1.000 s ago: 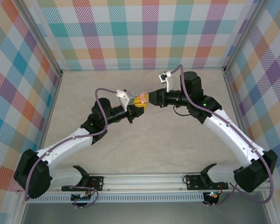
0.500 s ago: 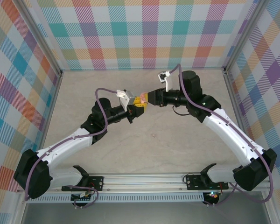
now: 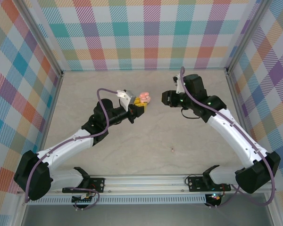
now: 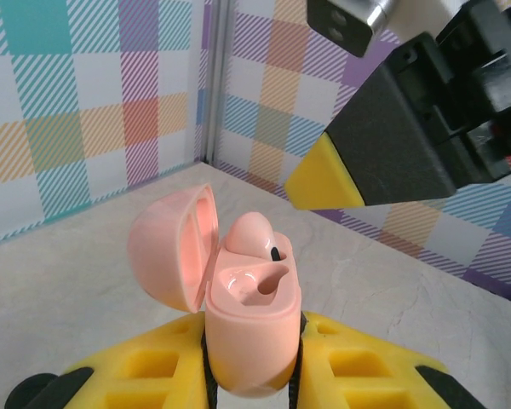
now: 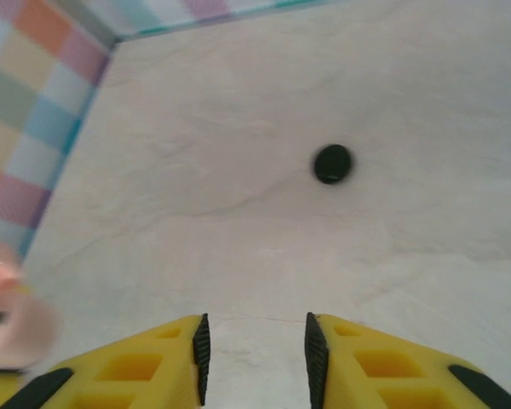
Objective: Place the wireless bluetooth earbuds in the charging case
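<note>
Fronting right end effector [image 5: 255, 342]: wide tabletop [image 5: 238, 230].

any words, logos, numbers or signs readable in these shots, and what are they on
No readable text, brand, number or sign anywhere.
The pink charging case, gripped by the left hand, is plain on lid and body.
The small dark object on the table is too small to show any marking.

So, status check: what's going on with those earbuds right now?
Left gripper shut on open pink case. Right gripper open, empty, apart from it. One pink earbud seated, other slot empty. Nothing between them.
</note>
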